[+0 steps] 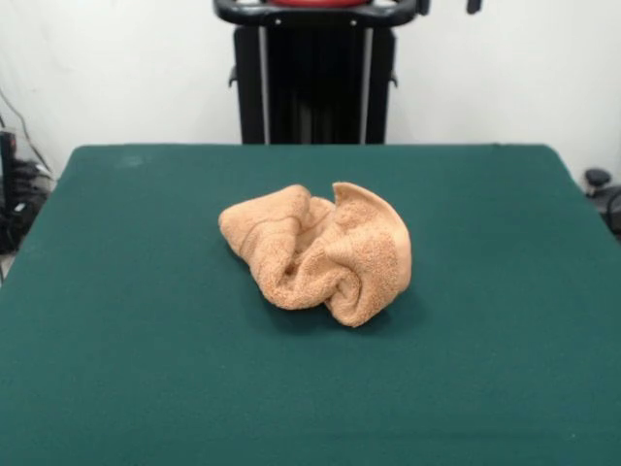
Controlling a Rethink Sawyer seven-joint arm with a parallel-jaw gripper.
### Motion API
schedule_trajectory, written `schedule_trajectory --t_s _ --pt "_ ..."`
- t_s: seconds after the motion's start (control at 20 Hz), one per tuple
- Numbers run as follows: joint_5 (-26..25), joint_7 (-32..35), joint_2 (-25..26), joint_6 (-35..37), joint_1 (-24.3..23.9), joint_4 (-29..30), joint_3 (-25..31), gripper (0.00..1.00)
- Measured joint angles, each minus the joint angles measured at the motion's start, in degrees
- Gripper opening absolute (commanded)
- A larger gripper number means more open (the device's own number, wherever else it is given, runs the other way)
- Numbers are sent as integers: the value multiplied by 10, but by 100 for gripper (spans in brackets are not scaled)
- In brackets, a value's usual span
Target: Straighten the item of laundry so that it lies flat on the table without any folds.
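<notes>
Nowhere over the cloth do you have the gripper to steer by: the black pedestal (315, 73) shows at the far edge, with a sliver of red and black arm above it, and only the finger tips show at the top of the picture to its right; the end effector stands wide open and carries nothing, and places can only be given loosely against where it would come down. Your light orange-tan terry-cloth hand towel (320, 254) sits bunched near the middle of the large table covered in smooth dark green cloth (126, 320), well apart from every edge, which by my reading leaves you free room on all sides to pull it out flat. It lies as a crumpled heap rather than a sheet: a rounded roll runs along the side toward the picture's left, a stiff flap stands up at the back of the right-hand part, and deep creases fold inward between them. A ribbed band seems to cross the left roll, though it is faint. No corner shows plainly, so you would likely have to pick a raised fold first; the flattening is not yet begun.
</notes>
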Motion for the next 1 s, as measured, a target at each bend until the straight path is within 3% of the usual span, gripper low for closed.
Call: schedule_trajectory --t_s 1.0 --pt "0 0 74 -3 -9 -44 0 100"
